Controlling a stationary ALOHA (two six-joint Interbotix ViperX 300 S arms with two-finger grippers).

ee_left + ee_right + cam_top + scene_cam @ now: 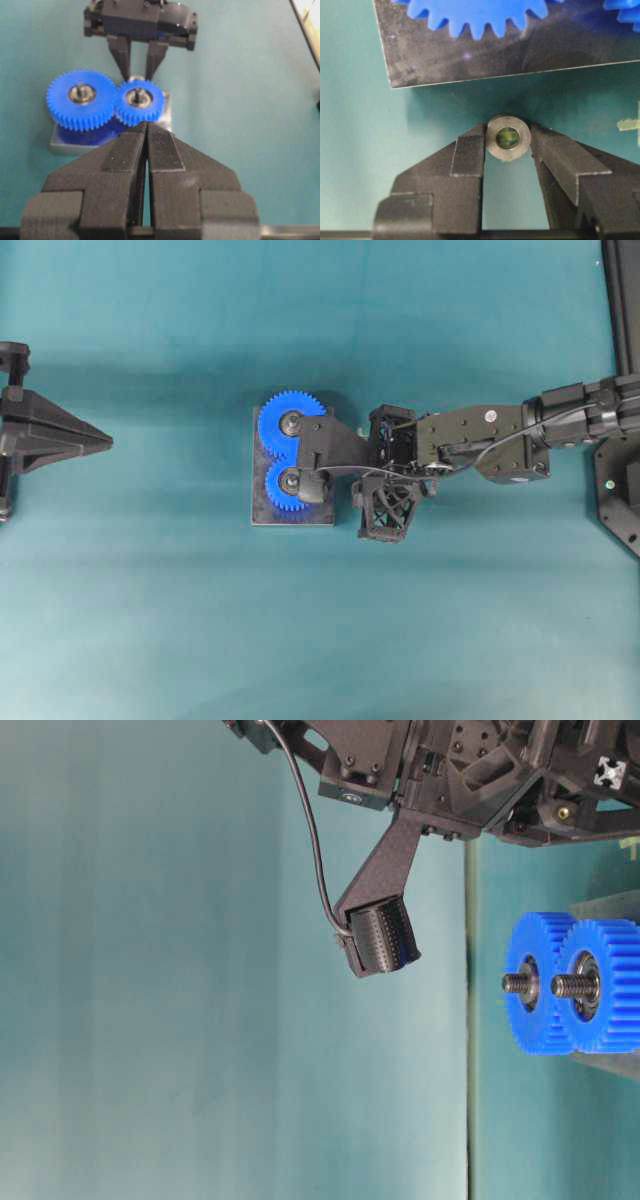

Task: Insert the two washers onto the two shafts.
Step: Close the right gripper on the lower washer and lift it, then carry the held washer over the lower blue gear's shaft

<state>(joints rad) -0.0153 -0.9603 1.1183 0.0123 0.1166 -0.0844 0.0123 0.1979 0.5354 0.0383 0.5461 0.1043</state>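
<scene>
A small silver washer [508, 137] is pinched between the fingertips of my right gripper [508, 142]. In the overhead view that gripper [312, 462] hangs just right of the grey base plate [262, 515]. The plate carries two blue gears, each with a threaded shaft [291, 422] [290, 480] in its centre. The table-level view shows the wrist camera [380, 935] raised clear of the shaft tips [515, 983]. From the left wrist view the washer [135, 78] shows just behind the small gear [140, 102]. My left gripper [146, 125] is shut and empty at the far left [95, 440].
The gears and plate stand on a teal cloth. A black frame [622, 300] runs along the right edge, near the right arm's base [615, 490]. The right wrist camera mount [385, 510] overhangs the right side of the plate.
</scene>
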